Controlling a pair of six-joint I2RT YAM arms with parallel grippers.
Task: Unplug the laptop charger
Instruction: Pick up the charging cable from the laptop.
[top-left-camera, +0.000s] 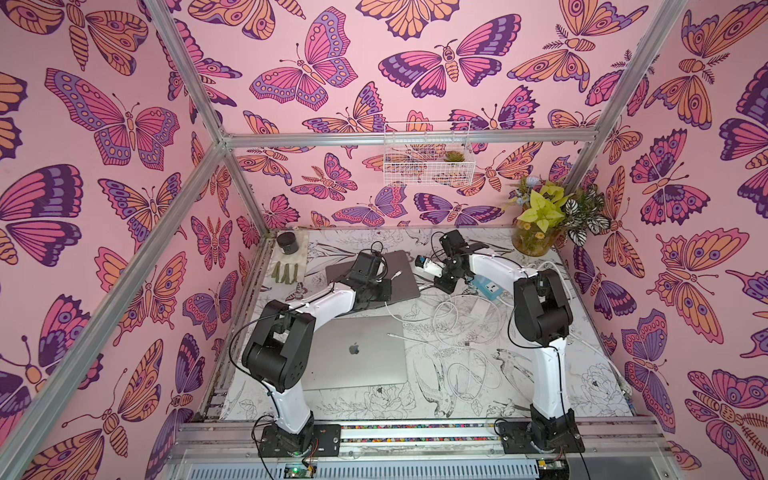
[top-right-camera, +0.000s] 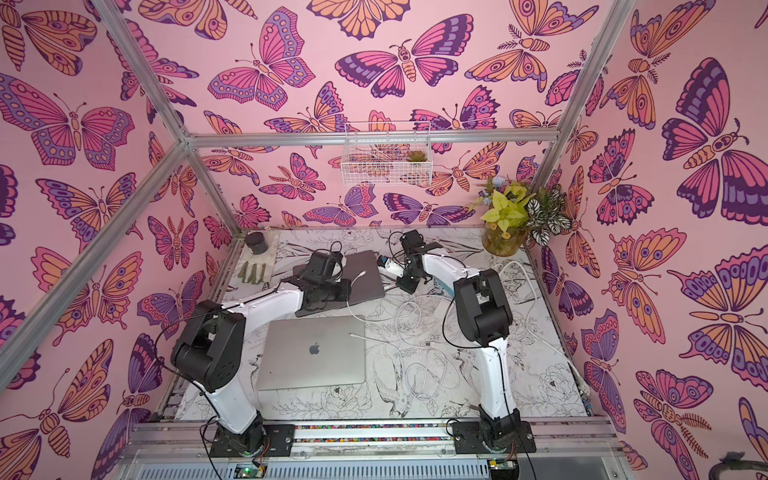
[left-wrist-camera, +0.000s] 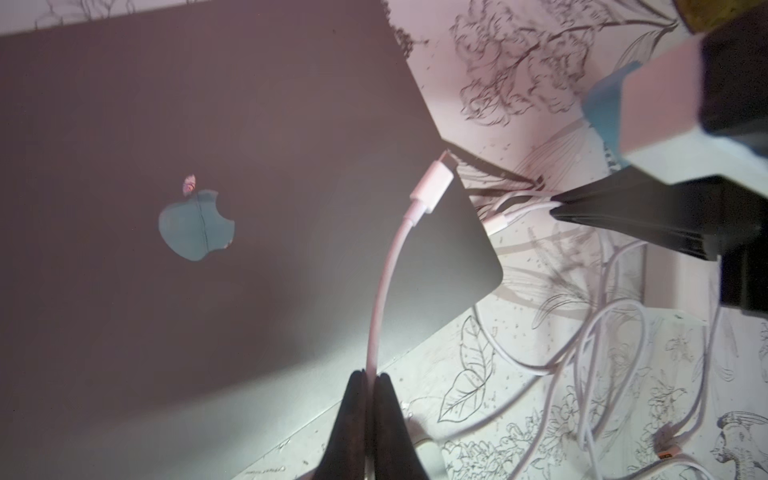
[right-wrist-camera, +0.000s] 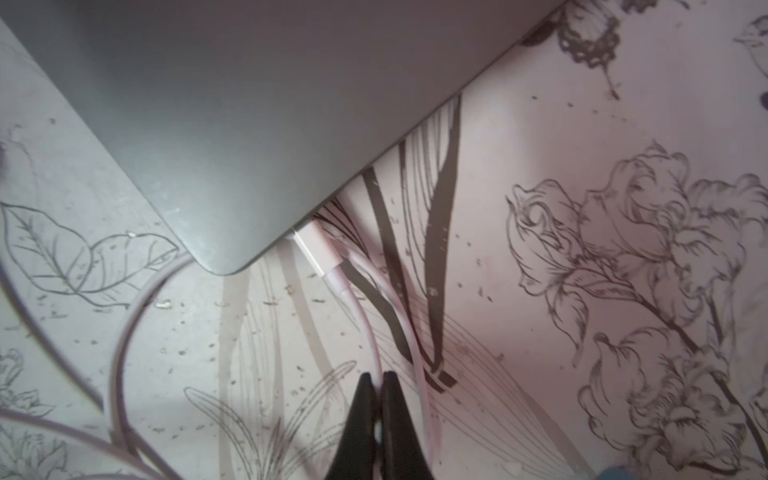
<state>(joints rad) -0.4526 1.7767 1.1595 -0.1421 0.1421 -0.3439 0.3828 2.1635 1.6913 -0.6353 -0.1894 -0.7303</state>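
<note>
**Left pincer (left-wrist-camera: 371, 376) and right pincer (right-wrist-camera: 377, 374) both clenched on white cables**

I see the right pincer pinching the charger cable (right-wrist-camera: 353, 301) a little way from its plug (right-wrist-camera: 309, 249). This plug sits against the side edge of the dark laptop (right-wrist-camera: 249, 104), close to one corner, and it looks inserted. The dark laptop lies closed near the far edge of the table (top-left-camera: 561, 374), left of the middle. The left pincer grips a second cable (left-wrist-camera: 380, 299). Its connector (left-wrist-camera: 432, 189) is free, over the dark lid; I cannot tell if it touches. A silver laptop (top-left-camera: 353, 365) lies closed near the front edge.
</note>
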